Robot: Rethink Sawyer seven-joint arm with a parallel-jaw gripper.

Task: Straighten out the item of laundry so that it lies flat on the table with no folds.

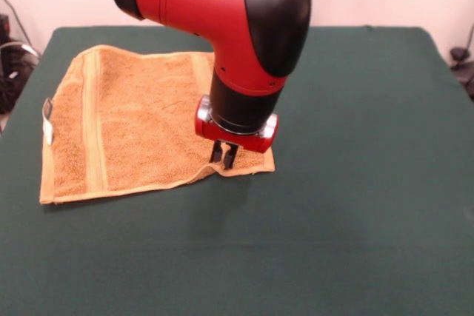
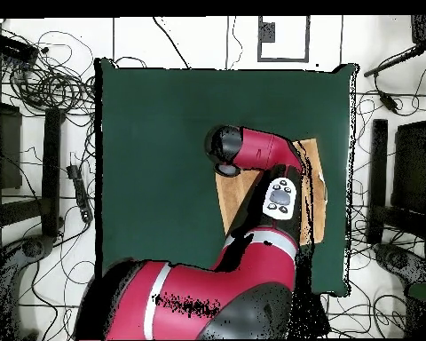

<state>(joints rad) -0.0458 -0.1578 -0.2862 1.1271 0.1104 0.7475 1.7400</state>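
A robotics lab: a red and black arm [image 2: 252,266] works at a green-topped desk [image 2: 163,133], with tangled cables [image 2: 48,84] and equipment stands [image 2: 52,169] crowding the surrounding floor.

Orange-yellow terry towel [image 1: 141,120], paler flat woven bands, small white tag at frame left. Dark green surface [image 1: 355,183]. Red and black arm [image 1: 222,27]; gripper [image 1: 224,155] black, red collar.
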